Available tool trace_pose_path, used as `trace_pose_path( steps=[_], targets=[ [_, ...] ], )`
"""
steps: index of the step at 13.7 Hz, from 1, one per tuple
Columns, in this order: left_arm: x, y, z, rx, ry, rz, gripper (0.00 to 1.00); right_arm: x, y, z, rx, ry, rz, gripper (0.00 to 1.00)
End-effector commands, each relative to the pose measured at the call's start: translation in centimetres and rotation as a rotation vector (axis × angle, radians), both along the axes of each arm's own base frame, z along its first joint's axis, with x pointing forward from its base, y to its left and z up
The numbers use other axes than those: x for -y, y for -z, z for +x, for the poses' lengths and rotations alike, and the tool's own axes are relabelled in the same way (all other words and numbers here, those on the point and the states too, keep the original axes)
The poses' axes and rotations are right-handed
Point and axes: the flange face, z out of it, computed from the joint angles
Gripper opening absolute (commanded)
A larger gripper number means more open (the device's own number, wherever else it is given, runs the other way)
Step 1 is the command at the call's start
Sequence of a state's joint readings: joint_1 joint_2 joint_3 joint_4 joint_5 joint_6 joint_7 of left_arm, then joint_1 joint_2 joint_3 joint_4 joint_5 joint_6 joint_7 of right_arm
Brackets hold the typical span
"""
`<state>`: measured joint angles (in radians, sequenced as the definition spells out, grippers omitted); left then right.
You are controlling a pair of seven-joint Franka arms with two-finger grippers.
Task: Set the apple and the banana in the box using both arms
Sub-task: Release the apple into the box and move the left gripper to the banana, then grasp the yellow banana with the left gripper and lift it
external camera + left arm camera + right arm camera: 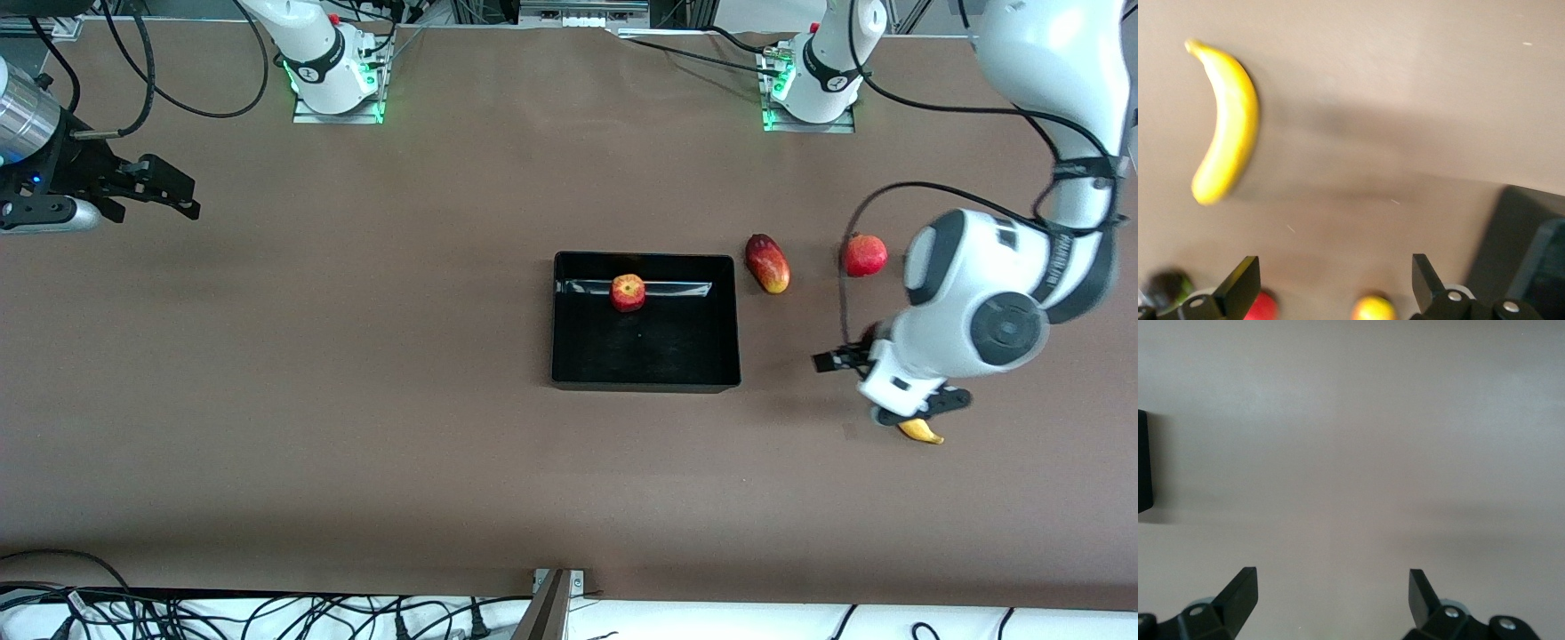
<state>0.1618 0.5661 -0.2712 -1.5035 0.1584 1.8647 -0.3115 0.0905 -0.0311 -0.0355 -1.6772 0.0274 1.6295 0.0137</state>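
Front view: apple [628, 292] already in the box [646, 373], close to the wall nearest the robots' bases. Banana [921, 431] still on the table [356, 400], toward the left arm's end and nearer to the front camera than the box, mostly hidden under the left gripper [916, 418], only one yellow end showing. Mango [767, 263] just beside the box, pomegranate [864, 255] a little more toward the left arm's end. Right gripper [182, 196] up over the right arm's end of the table, well apart from everything, waiting.

Left wrist view: fingers [1241, 288] spread wide, nothing between them. Banana [1225, 123] lying flat and curved, off to one side of the gap and not centred in it. Corner of the box [1525, 247] and two red-yellow fruits at the picture edge. Picture somewhat smeared, so the exact line of the fingers to the banana hard to judge.

Right wrist view: fingers [1238, 597] also wide apart, holding nothing, only bare table and a corner of the box [1143, 463].

Possible trouble from here:
- Closing on the thin end instead of the middle, then swinging or slipping of the banana during the lift.
- Coming down off-centre, a finger landing on the curved fruit and pushing it away.
- Passing low toward the box, knocking the mango.
- Dropping the banana onto the apple, rolling it against the wall.
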Motion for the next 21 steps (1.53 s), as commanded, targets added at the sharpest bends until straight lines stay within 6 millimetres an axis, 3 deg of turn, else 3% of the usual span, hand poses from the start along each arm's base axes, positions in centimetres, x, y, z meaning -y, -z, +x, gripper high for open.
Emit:
trace_pose_path(
  steps=[1, 3, 6, 10, 11, 12, 13, 14, 16, 18, 20, 21],
  targets=[
    [-5.1, 2.4, 1.0, 0.027, 0.169, -0.020, 1.00, 0.2, -0.4, 0.4, 0.005, -0.001, -0.016, 1.00],
    [-8.0, 5.4, 1.4, 0.049, 0.227, -0.007, 1.00, 0.3, -0.3, 0.4, 0.008, 0.000, -0.015, 1.00],
    [-9.3, 9.6, 1.7, 0.088, 0.308, 0.011, 1.00, 0.3, -0.4, 0.5, 0.014, 0.002, -0.015, 1.00],
    [-10.7, 14.5, -0.2, 0.131, 0.369, 0.019, 1.00, 0.3, -0.4, 0.5, 0.014, 0.000, -0.015, 1.00],
    [-11.2, 15.5, -0.6, 0.129, 0.376, 0.023, 0.93, 0.3, -0.4, 0.5, 0.014, 0.000, -0.015, 1.00],
    [-11.4, 16.1, -0.9, 0.123, 0.381, 0.025, 0.54, 0.2, -0.4, 0.6, 0.018, -0.001, -0.015, 1.00],
    [-11.3, 16.3, -1.1, 0.119, 0.382, 0.024, 0.10, 0.2, -0.3, 0.6, 0.018, -0.001, -0.015, 1.00],
    [-11.5, 16.4, -1.2, 0.116, 0.384, 0.023, 0.00, 0.2, -0.5, 0.7, 0.024, -0.001, -0.015, 1.00],
    [-11.6, 16.3, -1.5, 0.104, 0.388, 0.022, 0.00, 0.2, -0.4, 0.6, 0.022, -0.001, -0.015, 1.00],
    [-11.3, 15.0, -1.5, 0.095, 0.382, 0.030, 0.00, 0.3, -0.3, 0.7, 0.022, 0.001, -0.015, 1.00],
    [-9.1, 12.0, -1.8, 0.029, 0.360, 0.023, 0.00, 0.2, -0.5, 0.8, 0.033, 0.001, -0.014, 1.00],
    [-6.6, 10.4, -2.0, 0.001, 0.344, 0.019, 0.00, 0.2, -0.5, 0.9, 0.042, 0.001, -0.012, 1.00]
  ],
)
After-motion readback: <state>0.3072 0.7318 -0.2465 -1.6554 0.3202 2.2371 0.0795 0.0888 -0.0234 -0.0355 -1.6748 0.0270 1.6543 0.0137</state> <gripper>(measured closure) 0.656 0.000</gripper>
